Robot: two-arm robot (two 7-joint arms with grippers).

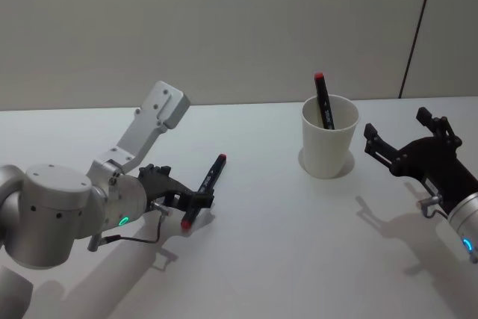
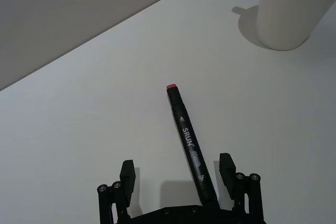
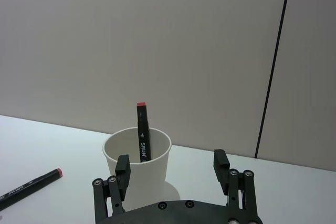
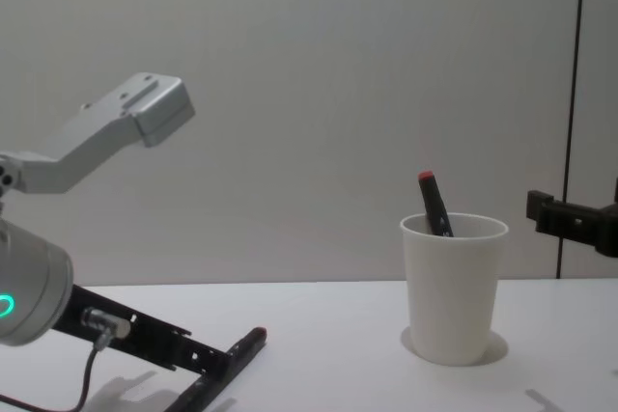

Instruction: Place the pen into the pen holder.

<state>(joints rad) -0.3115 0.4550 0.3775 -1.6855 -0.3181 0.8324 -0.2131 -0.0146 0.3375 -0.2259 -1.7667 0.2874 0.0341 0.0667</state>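
A black pen [image 1: 207, 182] with red caps lies flat on the white table [image 1: 261, 259], left of centre. My left gripper [image 1: 193, 203] is low over the pen's near end and stands open. In the left wrist view the pen [image 2: 190, 148] lies between the two spread fingers [image 2: 127, 174] without touching either. The pen holder [image 1: 328, 147], a white paper cup, stands upright at centre right with a second black pen [image 1: 323, 102] leaning inside it. To the right of the cup, my right gripper [image 1: 397, 126] hovers open and empty, and its wrist view looks at the cup [image 3: 149, 182].
A grey wall rises behind the table's far edge, with a dark vertical seam [image 1: 418, 28] at the right. The left arm's grey elbow link [image 1: 153, 121] rises above the table at the left.
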